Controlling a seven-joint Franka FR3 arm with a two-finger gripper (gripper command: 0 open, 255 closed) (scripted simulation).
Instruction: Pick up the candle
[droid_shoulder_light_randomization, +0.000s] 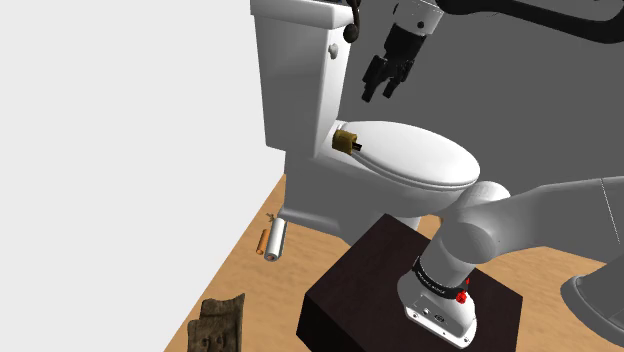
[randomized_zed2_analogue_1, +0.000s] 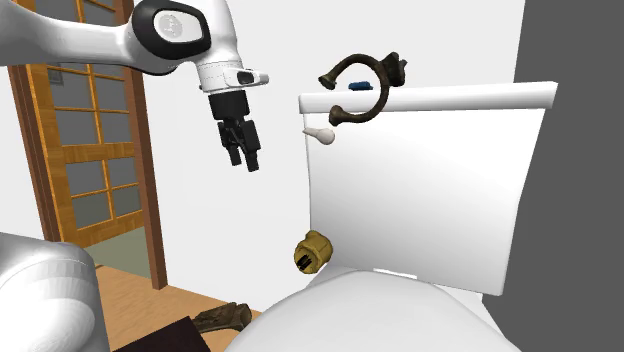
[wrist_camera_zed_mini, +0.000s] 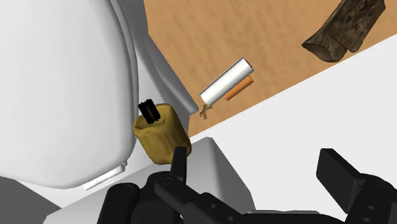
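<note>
One candle, one toilet, one white cylinder

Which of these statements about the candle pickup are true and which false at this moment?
1. The gripper is clasping the candle. False: its fingers stand open, and it hangs above the candle, apart from it.
2. The candle rests on the toilet, close to the foot of the tank. True.
3. A white cylinder lies on the wooden floor beside the toilet. True.
4. Nothing lies on top of the tank. False: a dark curved object sits there.
</note>
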